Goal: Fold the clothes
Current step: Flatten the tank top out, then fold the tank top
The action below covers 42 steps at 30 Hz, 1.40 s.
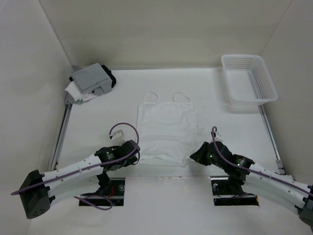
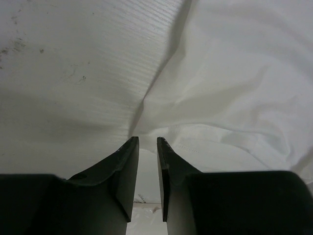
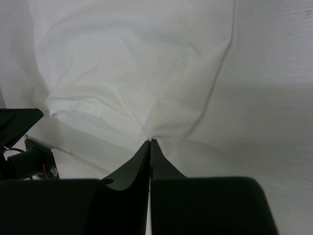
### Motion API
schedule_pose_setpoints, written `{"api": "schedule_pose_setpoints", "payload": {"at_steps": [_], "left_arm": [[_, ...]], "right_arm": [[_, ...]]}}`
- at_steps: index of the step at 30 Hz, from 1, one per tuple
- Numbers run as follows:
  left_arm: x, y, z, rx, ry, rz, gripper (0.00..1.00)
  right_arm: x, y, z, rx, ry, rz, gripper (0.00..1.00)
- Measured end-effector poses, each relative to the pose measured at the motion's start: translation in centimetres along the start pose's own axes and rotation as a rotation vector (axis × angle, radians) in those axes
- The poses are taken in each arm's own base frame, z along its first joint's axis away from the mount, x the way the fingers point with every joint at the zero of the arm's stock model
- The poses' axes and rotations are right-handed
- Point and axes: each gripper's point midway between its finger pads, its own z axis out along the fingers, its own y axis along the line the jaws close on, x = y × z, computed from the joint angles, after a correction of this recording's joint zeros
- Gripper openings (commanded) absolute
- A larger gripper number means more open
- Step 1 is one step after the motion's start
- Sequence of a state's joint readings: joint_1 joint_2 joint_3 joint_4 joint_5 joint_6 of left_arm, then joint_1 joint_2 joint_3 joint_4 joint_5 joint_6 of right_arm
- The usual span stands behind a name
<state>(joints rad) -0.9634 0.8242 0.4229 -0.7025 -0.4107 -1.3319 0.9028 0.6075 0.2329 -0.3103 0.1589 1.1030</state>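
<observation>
The right gripper is clamped on the near-right hem corner of the tank top; the left gripper, jaws narrowly apart, sits at its near-left corner. The garment lies flat on the table, straps far. A folded stack lies far left and a basket far right.

Folded garment stack far-left, basket far-right

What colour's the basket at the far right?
White basket with mesh-patterned walls; shows best in the top view.
</observation>
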Motion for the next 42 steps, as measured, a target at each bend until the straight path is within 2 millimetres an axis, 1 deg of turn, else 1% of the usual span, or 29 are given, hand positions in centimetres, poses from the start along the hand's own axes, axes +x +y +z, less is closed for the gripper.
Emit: {"api": "schedule_pose_setpoints", "payload": {"at_steps": [1, 5, 10, 14, 16, 18, 20, 23, 25, 27, 30, 32, 34, 36, 38, 40, 42], "left_arm": [[0.1, 0.1, 0.1, -0.007, 0.002, 0.003, 0.27], [0.3, 0.4, 0.4, -0.027, 0.008, 0.008, 0.27], [0.6, 0.7, 0.8, -0.044, 0.014, 0.013, 0.24], [1.0, 1.3, 1.2, -0.068, 0.023, 0.025, 0.22], [1.2, 1.5, 1.3, -0.074, 0.024, 0.03, 0.18], [1.3, 1.3, 1.4, -0.064, 0.024, 0.025, 0.1], [1.3, 1.1, 1.5, -0.054, 0.023, 0.024, 0.05], [1.3, 0.8, 1.2, -0.023, 0.019, 0.018, 0.0], [0.7, 0.0, 0.4, 0.038, 0.0, -0.007, 0.0], [-0.4, -1.0, -0.8, 0.118, -0.032, -0.045, 0.0], [-2.4, -1.9, -3.1, 0.221, -0.094, -0.111, 0.0], [-3.5, -2.0, -4.3, 0.264, -0.13, -0.149, 0.0], [-4.2, -1.8, -4.9, 0.276, -0.157, -0.172, 0.0], [-4.4, -1.3, -4.9, 0.262, -0.168, -0.175, 0.0], [-4.6, -0.8, -4.9, 0.244, -0.18, -0.17, 0.0], [-5.2, -0.6, -5.2, 0.239, -0.206, -0.169, 0.0], [-6.5, -1.1, -6.2, 0.251, -0.252, -0.177, 0.0]], "right_arm": [[0.0, 0.1, 0.0, -0.004, -0.002, 0.001, 0.03], [-0.1, 0.2, -0.1, -0.011, -0.005, 0.002, 0.03], [-0.1, 0.2, -0.1, -0.011, -0.005, 0.002, 0.03], [-0.3, 0.2, -0.1, -0.012, -0.011, 0.007, 0.03], [-0.4, 0.3, -0.2, -0.014, -0.015, 0.009, 0.03], [-0.5, 0.3, -0.2, -0.015, -0.017, 0.011, 0.03], [-0.5, 0.3, -0.2, -0.017, -0.019, 0.011, 0.03], [-0.5, 0.2, -0.3, -0.015, -0.018, 0.011, 0.01], [-0.5, 0.1, -0.5, -0.011, -0.016, 0.011, 0.0], [-0.4, 0.0, -1.0, -0.006, -0.009, 0.007, 0.0], [-0.2, 0.6, -2.3, -0.024, 0.006, 0.001, 0.0], [-0.1, 1.2, -3.3, -0.042, 0.014, 0.0, 0.0], [-0.1, 1.7, -4.1, -0.052, 0.023, 0.004, 0.0], [0.2, 1.7, -4.7, -0.042, 0.037, 0.008, 0.0], [0.8, 1.2, -5.1, -0.023, 0.057, 0.009, 0.0], [1.4, 0.7, -5.6, -0.008, 0.076, 0.007, 0.0], [1.4, 0.4, -6.0, 0.007, 0.071, 0.005, 0.0]]}}
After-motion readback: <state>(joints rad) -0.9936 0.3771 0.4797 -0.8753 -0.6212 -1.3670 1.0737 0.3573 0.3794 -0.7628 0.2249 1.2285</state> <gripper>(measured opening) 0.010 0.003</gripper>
